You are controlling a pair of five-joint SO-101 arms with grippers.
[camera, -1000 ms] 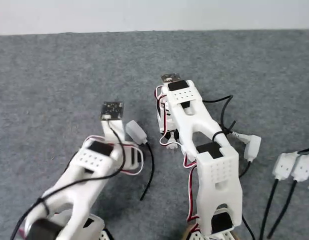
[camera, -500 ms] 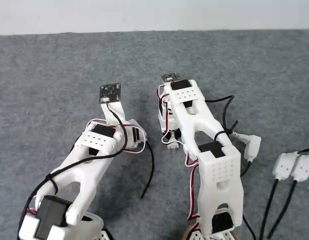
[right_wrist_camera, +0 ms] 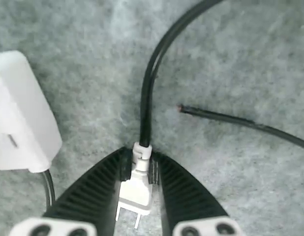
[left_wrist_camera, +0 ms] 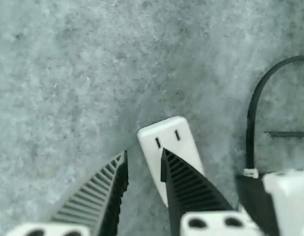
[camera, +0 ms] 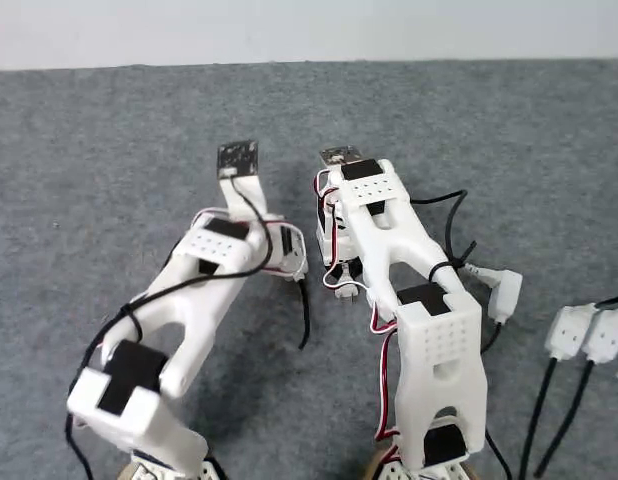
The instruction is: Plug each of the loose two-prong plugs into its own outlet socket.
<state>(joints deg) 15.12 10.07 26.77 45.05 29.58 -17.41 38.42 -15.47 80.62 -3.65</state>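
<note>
The whole table is covered in grey felt-like matting, running back to a pale wall. Off to the right side lies a white angled block on a cord, and just beyond it a pair of white blocks side by side on black cords; I cannot tell from here whether those are plugs or sockets. A loose black wire end lies on the mat past the right arm's reach. The left arm's bulk hides what sits under it in the high view. The left gripper hangs low with its jaws partly apart and nothing in them; a white socket lies flat on the mat, its two slots facing up, one finger overlapping its edge. The right gripper is clamped on a white two-prong plug, whose black cord runs out ahead. A white block sits near that plug, not touching.
</note>
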